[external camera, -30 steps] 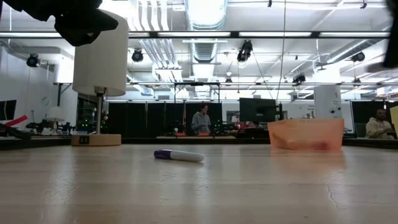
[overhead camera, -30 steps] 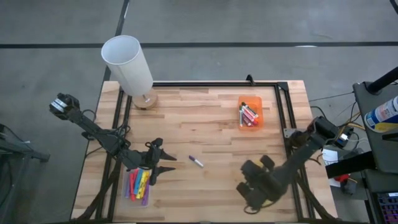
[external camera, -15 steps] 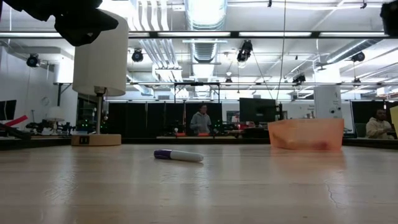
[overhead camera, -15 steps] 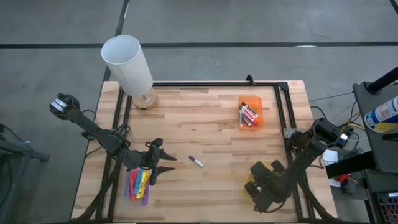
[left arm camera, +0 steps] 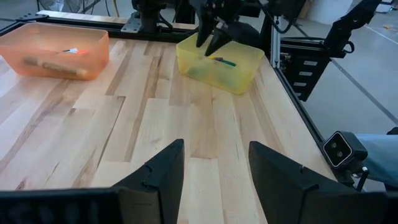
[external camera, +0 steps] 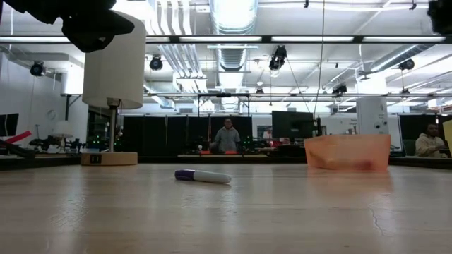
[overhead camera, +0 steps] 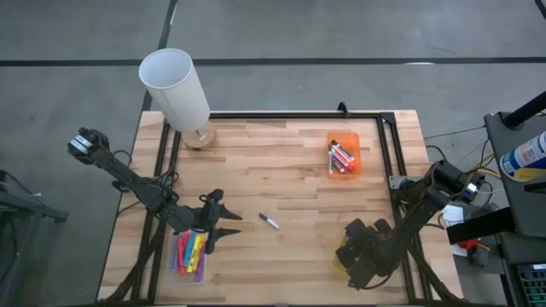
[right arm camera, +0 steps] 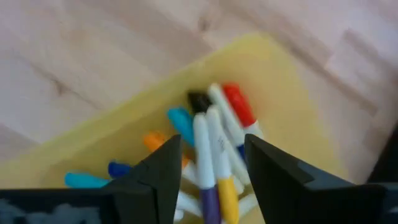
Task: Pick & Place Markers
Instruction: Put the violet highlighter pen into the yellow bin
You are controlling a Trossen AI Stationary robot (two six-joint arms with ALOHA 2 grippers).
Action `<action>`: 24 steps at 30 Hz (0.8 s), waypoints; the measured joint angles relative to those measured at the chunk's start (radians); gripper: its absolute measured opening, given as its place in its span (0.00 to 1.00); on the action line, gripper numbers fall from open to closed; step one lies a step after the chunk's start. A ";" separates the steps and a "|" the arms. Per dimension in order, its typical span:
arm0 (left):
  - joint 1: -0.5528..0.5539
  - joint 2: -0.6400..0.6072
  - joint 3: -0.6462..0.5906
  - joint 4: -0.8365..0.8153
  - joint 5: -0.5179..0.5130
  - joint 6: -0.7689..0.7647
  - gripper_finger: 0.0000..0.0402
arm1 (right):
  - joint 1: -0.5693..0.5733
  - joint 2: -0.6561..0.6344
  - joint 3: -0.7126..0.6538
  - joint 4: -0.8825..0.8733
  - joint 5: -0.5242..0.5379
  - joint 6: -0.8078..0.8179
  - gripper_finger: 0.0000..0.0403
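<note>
We see the lone purple marker [overhead camera: 270, 222] mid-bench, angled, nearer the left hand [overhead camera: 229, 230], spread wide; right hand [right arm camera: 208, 163] parted over the yellow bin [left arm camera: 217, 62].

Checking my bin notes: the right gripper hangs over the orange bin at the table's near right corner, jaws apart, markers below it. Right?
One slip: that bin is yellow, not orange. The right wrist view shows the right gripper, jaws apart, above the yellow bin holding markers. The orange bin sits farther back in the high view.

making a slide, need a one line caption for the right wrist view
Right gripper open directly above the yellow bin, looking down on a pile of mixed-colour markers inside.
</note>
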 joint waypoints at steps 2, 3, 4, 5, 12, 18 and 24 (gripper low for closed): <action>0.000 0.000 0.000 0.000 0.000 0.000 0.43 | 0.000 -0.004 0.028 -0.032 0.055 0.017 0.43; 0.000 0.000 0.000 -0.001 0.000 0.000 0.43 | 0.000 -0.004 0.043 -0.038 0.094 0.020 0.43; 0.000 0.000 0.000 -0.002 0.000 0.000 0.43 | 0.000 -0.004 0.057 -0.039 0.141 0.013 0.43; 0.000 0.000 0.000 -0.001 0.000 0.000 0.43 | 0.000 -0.004 0.069 -0.036 0.200 -0.018 0.43; 0.000 0.000 0.000 -0.001 0.000 0.000 0.43 | -0.012 0.002 0.079 0.411 0.614 -0.614 0.44; 0.000 0.000 0.000 0.000 0.000 0.000 0.43 | -0.087 0.042 0.055 0.735 0.678 -0.926 0.44; 0.000 0.000 0.000 0.001 0.000 0.000 0.43 | -0.172 0.108 0.054 0.820 0.677 -0.965 0.44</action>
